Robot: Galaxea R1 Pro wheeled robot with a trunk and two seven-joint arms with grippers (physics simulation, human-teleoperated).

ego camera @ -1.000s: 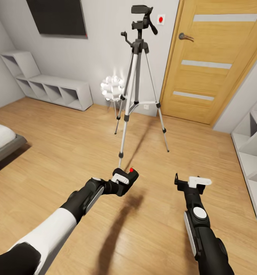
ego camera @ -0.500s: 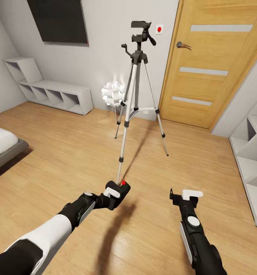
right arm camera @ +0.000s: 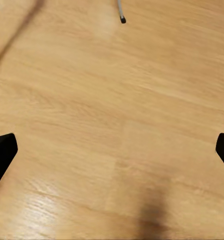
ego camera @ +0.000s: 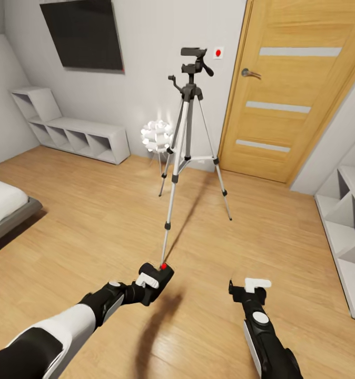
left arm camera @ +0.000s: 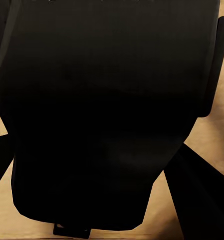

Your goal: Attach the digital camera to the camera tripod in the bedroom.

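Black and stubby, the small digital camera with its red button is sitting clamped in my left pincer, low over the light wood floor; my right pincer is hanging spread and empty. The tall silver-legged camera tripod is standing well ahead by the wooden door; its near leg is risking a knock and a topple if I am approaching carelessly.

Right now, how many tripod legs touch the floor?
3. The camera tripod has one leg toward the robot, its foot hidden behind the digital camera, one toward the lamp, one toward the door.
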